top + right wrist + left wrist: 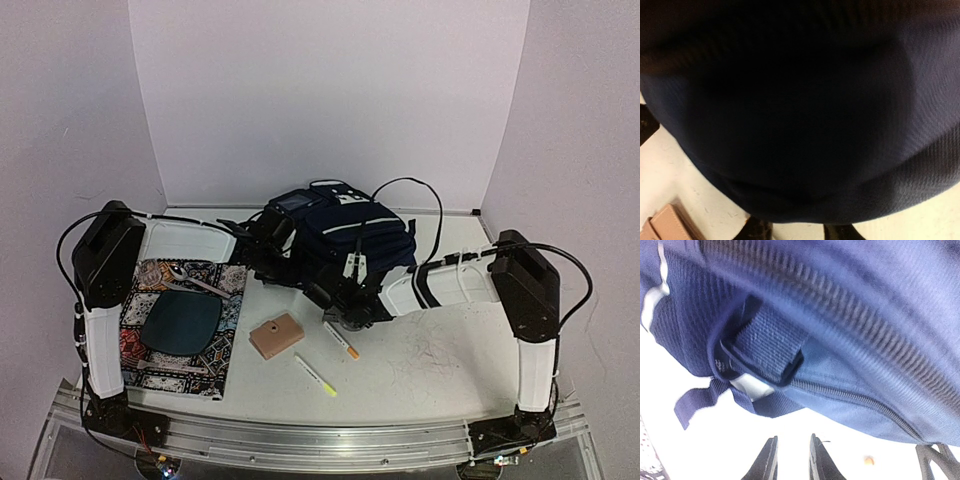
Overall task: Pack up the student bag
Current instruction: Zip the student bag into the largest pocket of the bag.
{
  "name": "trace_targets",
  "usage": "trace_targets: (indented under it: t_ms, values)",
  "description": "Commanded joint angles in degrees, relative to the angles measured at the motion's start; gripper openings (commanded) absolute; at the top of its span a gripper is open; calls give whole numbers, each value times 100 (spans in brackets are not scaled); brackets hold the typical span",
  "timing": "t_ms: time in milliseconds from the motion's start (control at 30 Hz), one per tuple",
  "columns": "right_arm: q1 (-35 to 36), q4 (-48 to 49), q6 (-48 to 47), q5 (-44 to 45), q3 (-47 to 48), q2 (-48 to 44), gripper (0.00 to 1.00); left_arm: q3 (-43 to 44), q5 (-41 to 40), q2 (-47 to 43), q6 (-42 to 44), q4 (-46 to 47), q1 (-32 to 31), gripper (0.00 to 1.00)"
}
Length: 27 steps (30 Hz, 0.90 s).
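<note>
The student bag (345,235), navy with thin light stripes, lies at the back middle of the table. My left gripper (262,250) is at its left side. In the left wrist view the bag's zipper and strap loop (767,342) fill the top, and the left gripper (792,460) stands slightly open below them, over bare table, with nothing between its fingers. My right gripper (345,300) is at the bag's front edge. In the right wrist view dark bag fabric (800,110) covers nearly everything. The right fingers (757,232) stand apart, their tips hidden under the fabric's hem.
A tan wallet (276,336) lies in front of the bag, with an orange-tipped pen (341,341) and a yellow-tipped pen (316,376) beside it. At the left a patterned mat (150,365) carries a dark plate (181,322) and a spoon (195,280).
</note>
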Motion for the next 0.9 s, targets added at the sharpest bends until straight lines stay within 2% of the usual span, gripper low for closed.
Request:
trace_targets:
  t_ms: [0,100,167,533,700,867]
  values:
    - [9,-398,-37,318,95,-8,16,-97,362,-411,-363,60,11,23]
    - [-18,-299,-341,181,-133,-230,5,-186,536,-433,-647,177,20,26]
    - [-46,-102,-612,9,-361,-423,0,-258,636,-446,-860,295,21,29]
    - [-369,1658,-2126,-1438,-1750,-1627,0,-797,1545,-394,-2257,1487,46,52]
    - [-537,2037,-2561,-2162,-1940,-1860,0,-1048,1873,-319,-2954,2287,46,58]
    - [-627,2098,-2680,-2354,-2140,-2053,0,-1092,1968,-195,-3478,2777,46,63]
